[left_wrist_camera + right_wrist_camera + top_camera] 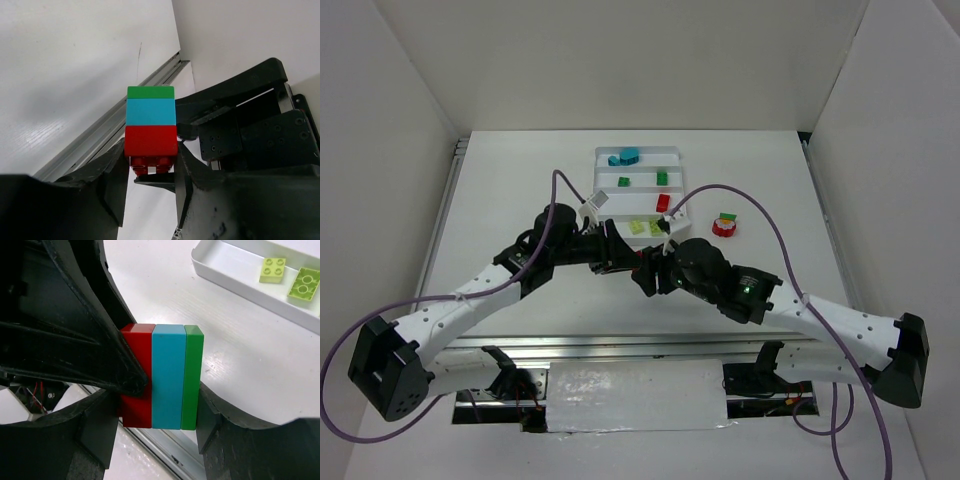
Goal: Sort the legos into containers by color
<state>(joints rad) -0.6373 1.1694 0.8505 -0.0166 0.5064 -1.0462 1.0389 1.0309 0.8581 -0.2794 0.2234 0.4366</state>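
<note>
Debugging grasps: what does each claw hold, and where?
A brick stack: left claw pinches its red brick's sides; right claw clamps its red and green ends.

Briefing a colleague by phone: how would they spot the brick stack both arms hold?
High above the white table, just in front of the white tray, the left gripper and right gripper meet. Clamped between them is a three-brick stack, red, blue and green layers; unlike the single bricks lying in the tray, it is held from both sides.
</note>
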